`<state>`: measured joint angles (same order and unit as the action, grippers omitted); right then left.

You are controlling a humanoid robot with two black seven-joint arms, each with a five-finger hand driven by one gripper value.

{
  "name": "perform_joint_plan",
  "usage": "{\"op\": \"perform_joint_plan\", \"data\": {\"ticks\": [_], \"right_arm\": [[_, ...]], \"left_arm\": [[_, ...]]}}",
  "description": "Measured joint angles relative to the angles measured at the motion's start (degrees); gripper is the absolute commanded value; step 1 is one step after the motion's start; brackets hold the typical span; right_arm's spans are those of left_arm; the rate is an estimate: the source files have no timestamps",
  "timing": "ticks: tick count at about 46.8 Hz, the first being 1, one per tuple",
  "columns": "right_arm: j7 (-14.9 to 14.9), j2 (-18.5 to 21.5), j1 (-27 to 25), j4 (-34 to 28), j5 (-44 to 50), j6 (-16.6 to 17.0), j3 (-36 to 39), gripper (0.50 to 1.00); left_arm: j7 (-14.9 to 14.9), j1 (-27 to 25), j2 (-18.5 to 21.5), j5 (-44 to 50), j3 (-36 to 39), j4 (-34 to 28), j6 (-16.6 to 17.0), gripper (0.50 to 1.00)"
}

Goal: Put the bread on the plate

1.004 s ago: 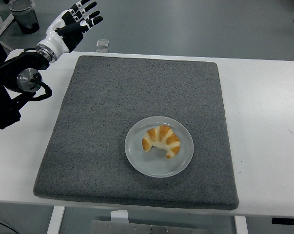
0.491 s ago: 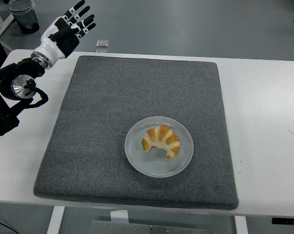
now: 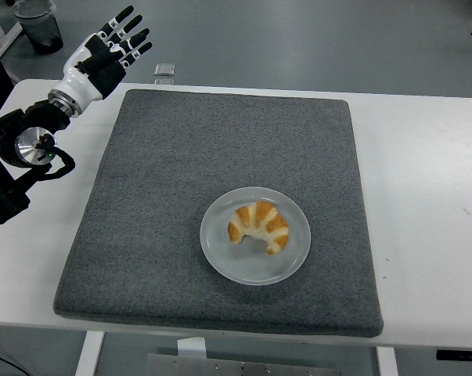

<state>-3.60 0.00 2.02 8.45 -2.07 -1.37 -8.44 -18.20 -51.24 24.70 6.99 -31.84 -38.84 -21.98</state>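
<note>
Bread point(image 3: 258, 227) lies on the plate point(image 3: 224, 258), near-centre of the grey mat point(image 3: 157, 196); placement looks done. Left hand point(image 3: 102, 53) hovers at the table's point(image 3: 431, 196) far-left corner, fingers spread, holding nothing. Likely next: bring that arm to rest, clear of the plate.

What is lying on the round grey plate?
A golden crescent-shaped croissant lies on the round grey plate, which rests on the dark grey mat. The mat surface beneath the plate is hidden.
</note>
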Motion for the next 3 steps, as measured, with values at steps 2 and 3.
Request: {"op": "perform_joint_plan", "data": {"ticks": [2,3], "right_arm": [[0.00,0.00,0.00,0.02,0.00,0.02,0.00,0.930],[0.00,0.00,0.00,0.04,0.01,0.03,0.00,0.930]], "left_arm": [[0.00,0.00,0.00,-0.03,0.01,0.01,0.00,0.990],[0.00,0.00,0.00,-0.03,0.06,0.01,0.00,0.990]]}}
